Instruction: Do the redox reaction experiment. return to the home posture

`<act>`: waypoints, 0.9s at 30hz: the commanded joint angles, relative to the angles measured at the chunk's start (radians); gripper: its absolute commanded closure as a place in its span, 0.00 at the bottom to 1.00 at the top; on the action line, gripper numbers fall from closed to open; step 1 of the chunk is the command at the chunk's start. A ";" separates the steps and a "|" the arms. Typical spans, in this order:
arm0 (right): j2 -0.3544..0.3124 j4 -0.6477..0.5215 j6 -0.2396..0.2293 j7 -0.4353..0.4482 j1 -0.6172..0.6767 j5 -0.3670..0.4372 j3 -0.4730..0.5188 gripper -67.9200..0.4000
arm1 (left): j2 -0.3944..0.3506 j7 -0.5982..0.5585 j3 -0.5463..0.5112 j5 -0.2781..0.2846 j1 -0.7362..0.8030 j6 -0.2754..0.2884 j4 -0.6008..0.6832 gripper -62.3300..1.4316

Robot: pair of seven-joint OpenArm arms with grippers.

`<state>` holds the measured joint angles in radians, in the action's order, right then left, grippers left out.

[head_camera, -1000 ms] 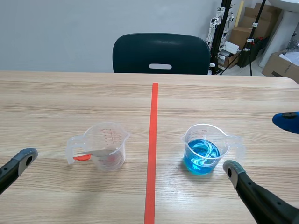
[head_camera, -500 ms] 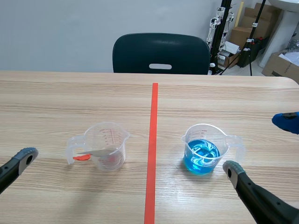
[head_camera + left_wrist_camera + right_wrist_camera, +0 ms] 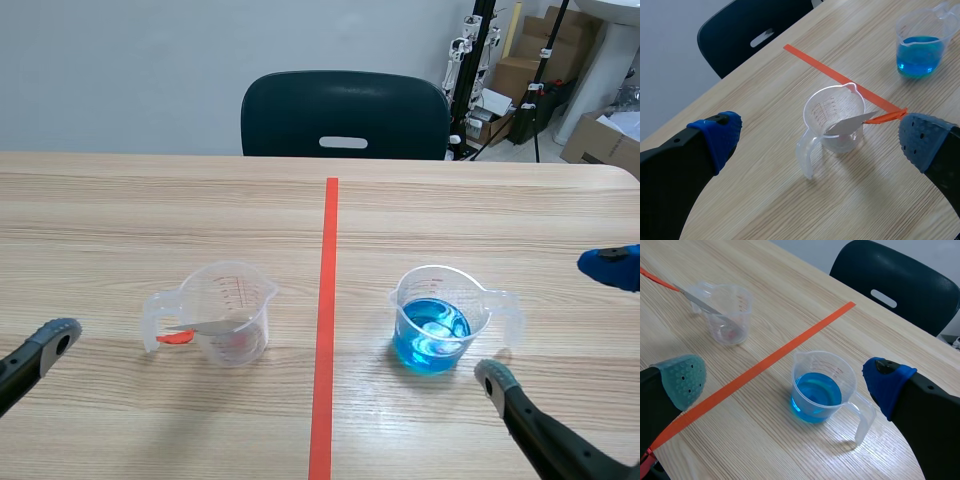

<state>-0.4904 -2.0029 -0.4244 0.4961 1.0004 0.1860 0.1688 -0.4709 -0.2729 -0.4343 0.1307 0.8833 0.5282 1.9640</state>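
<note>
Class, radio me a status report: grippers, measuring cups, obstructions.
Left gripper open, right gripper open, both empty. Blue-liquid cup and clear cup with spatula standing upright, apart. No obstruction seen.

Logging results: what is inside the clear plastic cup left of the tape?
A grey scoop with an orange-red handle leans in the clear plastic cup; any residue beneath is unclear.

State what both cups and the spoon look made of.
Left cup and right cup: likely clear glossy plastic, see-through with moulded handles. Spoon: matte grey blade, orange handle, probably plastic; the grey part might be metal.
</note>
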 commanded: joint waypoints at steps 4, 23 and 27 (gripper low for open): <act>0.000 -0.019 0.017 0.015 -0.006 0.000 0.007 0.00 | 0.005 -0.011 0.003 0.011 -0.003 -0.001 0.014 0.00; 0.000 -0.019 0.017 0.015 -0.006 0.000 0.007 0.00 | 0.005 0.020 0.003 0.011 -0.009 0.003 0.014 0.00; 0.000 -0.019 0.017 0.015 -0.006 0.000 0.007 0.00 | 0.005 0.020 0.003 0.011 -0.009 0.003 0.014 0.00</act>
<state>-0.4904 -2.0029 -0.4103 0.4961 1.0004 0.1749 0.1688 -0.4709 -0.2386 -0.4343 0.1310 0.8806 0.5289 1.9640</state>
